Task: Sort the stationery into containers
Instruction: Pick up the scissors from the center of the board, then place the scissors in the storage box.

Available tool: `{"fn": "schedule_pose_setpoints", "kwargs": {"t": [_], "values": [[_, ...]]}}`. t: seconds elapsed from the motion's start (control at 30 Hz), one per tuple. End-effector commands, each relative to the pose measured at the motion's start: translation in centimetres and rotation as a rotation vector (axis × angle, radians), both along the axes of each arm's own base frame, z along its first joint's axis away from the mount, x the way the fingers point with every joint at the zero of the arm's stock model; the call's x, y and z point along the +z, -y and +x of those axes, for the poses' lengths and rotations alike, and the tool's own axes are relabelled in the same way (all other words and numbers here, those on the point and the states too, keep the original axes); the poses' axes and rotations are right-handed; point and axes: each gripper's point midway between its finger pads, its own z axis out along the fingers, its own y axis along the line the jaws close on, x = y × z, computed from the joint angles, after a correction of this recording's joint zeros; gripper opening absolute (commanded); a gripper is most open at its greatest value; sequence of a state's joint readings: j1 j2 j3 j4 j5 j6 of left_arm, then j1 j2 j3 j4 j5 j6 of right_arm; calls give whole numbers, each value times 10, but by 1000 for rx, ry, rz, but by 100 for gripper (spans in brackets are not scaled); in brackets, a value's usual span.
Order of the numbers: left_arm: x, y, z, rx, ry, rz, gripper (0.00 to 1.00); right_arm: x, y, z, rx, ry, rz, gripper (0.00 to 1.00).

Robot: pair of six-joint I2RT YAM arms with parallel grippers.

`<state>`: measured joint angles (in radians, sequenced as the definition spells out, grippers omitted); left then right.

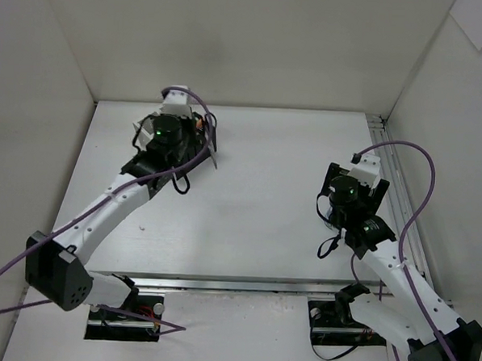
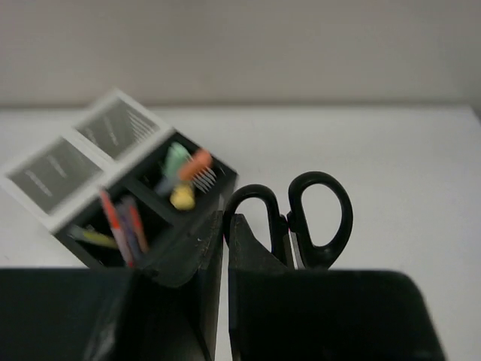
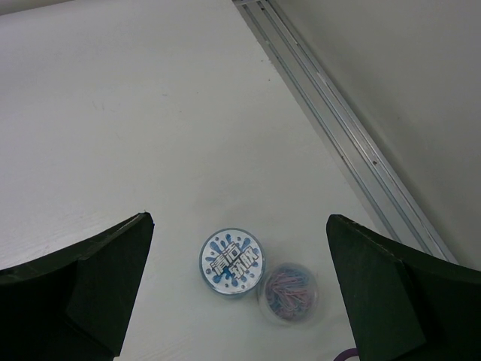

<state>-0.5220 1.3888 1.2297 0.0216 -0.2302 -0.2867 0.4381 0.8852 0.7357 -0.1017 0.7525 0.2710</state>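
In the left wrist view the scissors point(image 2: 319, 218) show their two black handle loops just past my left gripper point(image 2: 227, 219), whose jaws are pressed together on the blades. The containers point(image 2: 90, 147), two white and two black mesh cups, sit just left of the fingertips. One black cup holds green point(image 2: 175, 159), orange point(image 2: 197, 164) and yellow point(image 2: 183, 197) highlighters, the other holds slim pens point(image 2: 120, 222). From above, the left gripper point(image 1: 196, 136) covers most of the cluster at the table's back left. My right gripper point(image 3: 239, 219) hangs open with nothing between its fingers.
Below the right gripper lie a round tub with a blue and white label point(image 3: 233, 262) and a clear tub of coloured paper clips point(image 3: 289, 293). An aluminium rail point(image 3: 353, 150) runs along the right side. White walls point(image 1: 232, 42) enclose the table.
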Motion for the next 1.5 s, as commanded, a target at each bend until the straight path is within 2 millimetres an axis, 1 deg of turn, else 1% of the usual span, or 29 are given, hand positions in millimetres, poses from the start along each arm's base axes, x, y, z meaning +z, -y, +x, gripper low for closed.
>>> {"fn": "schedule_pose_setpoints", "kwargs": {"t": [0.0, 0.03, 0.07, 0.1, 0.13, 0.17, 0.2, 0.23, 0.27, 0.3, 0.33, 0.4, 0.43, 0.5, 0.53, 0.57, 0.6, 0.63, 0.73, 0.83, 0.87, 1.03, 1.1, 1.13, 1.17, 1.3, 1.33, 1.4, 1.47], "values": [[94, -61, 16, 145, 338, -22, 0, 10, 5, 7, -40, 40, -5, 98], [105, -76, 19, 185, 375, -23, 0, 10, 5, 7, -41, 42, -6, 98], [111, -103, 27, 245, 405, 11, 0, 10, 5, 8, -45, 44, -8, 98], [126, -117, 32, 289, 475, 0, 0, 9, 5, 8, -47, 41, -12, 98], [122, -145, 44, 370, 479, 18, 0, 8, 5, 10, -46, 44, -13, 98], [125, -156, 51, 395, 502, 27, 0, 7, 5, 10, -48, 44, -15, 98], [139, -168, 55, 423, 560, 26, 0, 7, 5, 11, -49, 43, -22, 98], [130, -174, 70, 437, 557, 48, 0, 7, 6, 12, -51, 40, -26, 98], [131, -182, 75, 455, 570, 57, 0, 8, 7, 12, -55, 39, -32, 98], [146, -199, 79, 493, 621, 58, 0, 8, 7, 12, -57, 37, -37, 98], [133, -204, 93, 499, 606, 62, 0, 9, 8, 12, -63, 40, -40, 98], [144, -223, 103, 515, 640, 46, 0, 10, 11, 12, -73, 33, -59, 98], [130, -227, 118, 510, 617, 33, 0, 10, 13, 12, -80, 31, -66, 98], [136, -236, 126, 522, 644, 24, 0, 8, 16, 11, -93, 20, -84, 98], [120, -242, 137, 533, 618, 37, 0, 13, 15, 14, -100, 43, -77, 98], [116, -248, 141, 542, 615, 43, 0, 12, 17, 14, -107, 38, -87, 98], [114, -248, 145, 538, 616, 51, 0, 12, 18, 15, -111, 37, -93, 98], [103, -249, 151, 542, 595, 75, 0, 11, 19, 15, -118, 34, -100, 98], [88, -250, 155, 543, 574, 82, 0, 9, 21, 19, -133, 24, -115, 98], [68, -245, 157, 512, 545, 90, 0, 2, 22, 22, -140, 2, -116, 98], [55, -245, 157, 509, 523, 92, 0, -2, 21, 23, -139, -4, -106, 98], [26, -244, 158, 501, 481, 104, 0, -12, 22, 22, -133, -25, -66, 98], [15, -245, 156, 507, 456, 102, 4, -21, 27, 13, -157, -51, -40, 98], [12, -245, 154, 510, 450, 98, 13, -26, 24, 11, -142, -57, -15, 98], [12, -245, 153, 510, 449, 90, 16, -31, 24, 8, -145, -61, 17, 98], [2, -241, 147, 496, 424, 65, 25, -63, 28, -13, -155, -142, 99, 98], [2, -240, 145, 490, 420, 60, 33, -67, 26, -17, -147, -152, 124, 98], [2, -235, 142, 463, 416, 55, 34, -78, 33, -27, -187, -177, 170, 98], [0, -233, 137, 454, 408, 35, 40, -80, 31, -33, -181, -184, 227, 98]]}}
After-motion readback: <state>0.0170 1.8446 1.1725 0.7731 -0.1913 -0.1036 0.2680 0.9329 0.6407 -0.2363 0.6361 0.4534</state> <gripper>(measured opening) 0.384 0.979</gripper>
